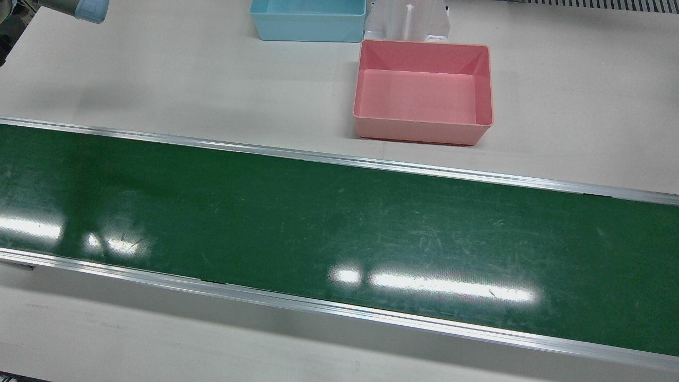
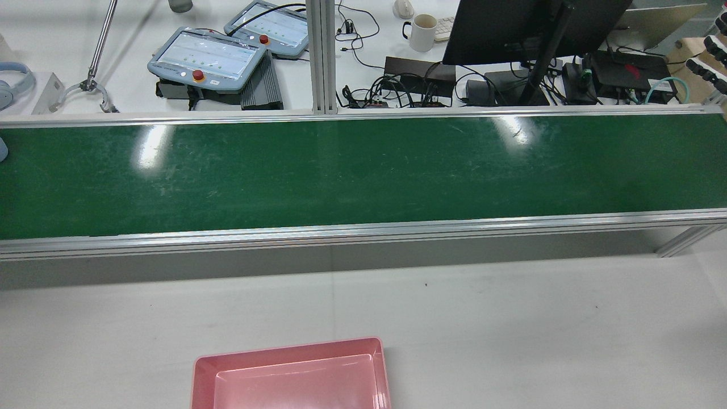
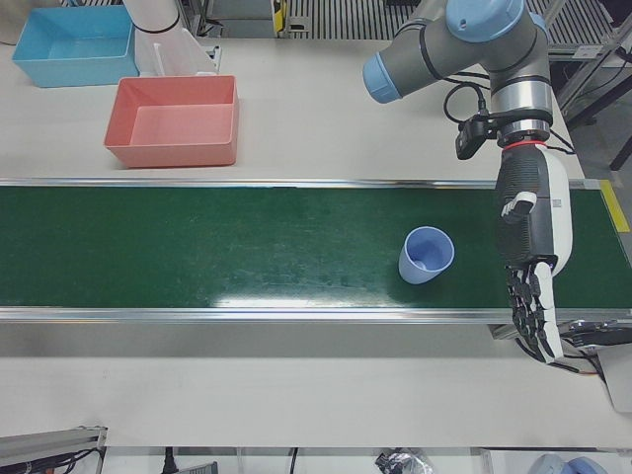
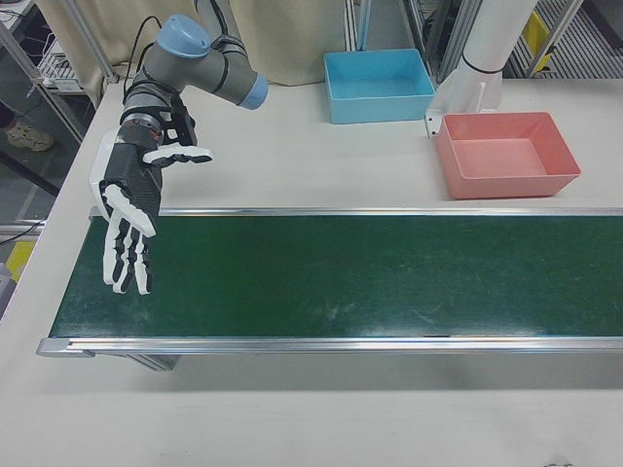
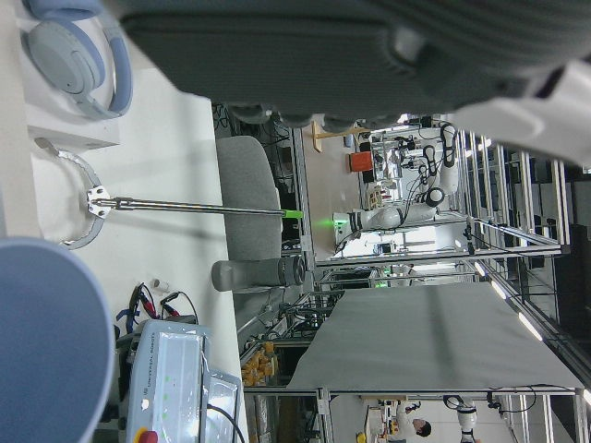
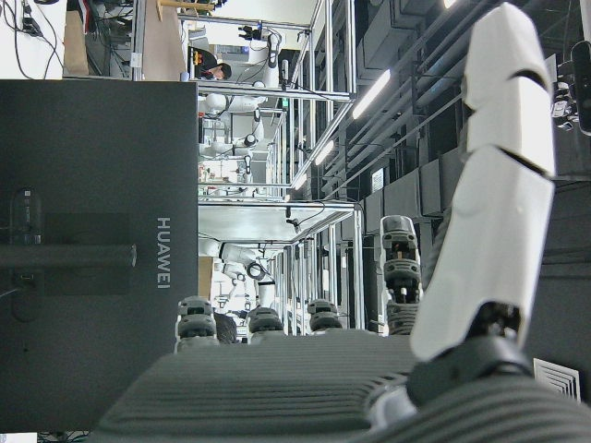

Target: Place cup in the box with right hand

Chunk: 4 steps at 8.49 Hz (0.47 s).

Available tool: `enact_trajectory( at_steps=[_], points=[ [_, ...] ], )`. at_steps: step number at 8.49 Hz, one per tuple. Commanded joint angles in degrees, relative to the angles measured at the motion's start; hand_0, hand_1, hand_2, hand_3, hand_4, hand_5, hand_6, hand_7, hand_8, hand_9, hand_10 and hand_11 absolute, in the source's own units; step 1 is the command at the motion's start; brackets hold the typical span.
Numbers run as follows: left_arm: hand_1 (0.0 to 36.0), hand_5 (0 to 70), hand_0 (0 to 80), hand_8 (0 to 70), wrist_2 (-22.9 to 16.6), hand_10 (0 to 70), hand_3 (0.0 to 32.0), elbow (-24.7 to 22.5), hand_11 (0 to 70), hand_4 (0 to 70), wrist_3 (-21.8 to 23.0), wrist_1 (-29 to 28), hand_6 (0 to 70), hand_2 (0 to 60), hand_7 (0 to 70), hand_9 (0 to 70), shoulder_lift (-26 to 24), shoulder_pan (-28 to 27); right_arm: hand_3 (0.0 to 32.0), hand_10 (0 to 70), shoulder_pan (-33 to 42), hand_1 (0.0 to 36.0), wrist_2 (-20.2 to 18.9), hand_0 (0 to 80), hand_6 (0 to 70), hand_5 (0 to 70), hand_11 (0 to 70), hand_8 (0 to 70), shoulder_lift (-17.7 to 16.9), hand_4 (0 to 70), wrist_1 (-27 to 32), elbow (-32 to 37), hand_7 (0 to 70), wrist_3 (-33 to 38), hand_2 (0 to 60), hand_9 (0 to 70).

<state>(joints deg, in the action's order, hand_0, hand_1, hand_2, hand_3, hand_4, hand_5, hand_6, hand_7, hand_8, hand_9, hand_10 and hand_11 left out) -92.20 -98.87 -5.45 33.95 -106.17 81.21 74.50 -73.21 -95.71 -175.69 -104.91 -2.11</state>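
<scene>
Nothing is done yet, as I judge it: the blue cup (image 3: 427,255) stands on the green conveyor belt (image 3: 197,257) near the idle, open left hand (image 3: 531,267), while the right hand (image 4: 131,224) hangs released and empty, well apart from the empty pink box (image 4: 506,156).

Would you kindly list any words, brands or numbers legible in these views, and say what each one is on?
"HUAWEI": on the back of the dark monitor, lying sideways in the right hand view.
Screens of the two teach pendants: too small to read.
No text shows on the cup, the pink box or the blue box.
</scene>
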Motion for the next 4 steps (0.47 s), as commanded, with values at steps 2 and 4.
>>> enact_trajectory(
  at_steps=[2,4],
  points=[
    [0.0,0.0,0.0,0.0,0.0,0.0,0.0,0.0,0.0,0.0,0.0,0.06,0.0,0.0,0.0,0.0,0.0,0.0,15.8,4.7,-0.06,20.9,0.0,52.3,1.2,6.4,8.6,3.5,0.0,6.2,-0.09,-0.03,8.3,-0.09,11.6,2.2],
    [0.0,0.0,0.0,0.0,0.0,0.0,0.0,0.0,0.0,0.0,0.0,0.06,0.0,0.0,0.0,0.0,0.0,0.0,15.2,5.1,-0.06,21.3,0.0,52.6,1.4,6.5,9.2,3.7,0.0,7.4,0.0,0.06,9.0,0.0,12.4,2.7]
  ],
)
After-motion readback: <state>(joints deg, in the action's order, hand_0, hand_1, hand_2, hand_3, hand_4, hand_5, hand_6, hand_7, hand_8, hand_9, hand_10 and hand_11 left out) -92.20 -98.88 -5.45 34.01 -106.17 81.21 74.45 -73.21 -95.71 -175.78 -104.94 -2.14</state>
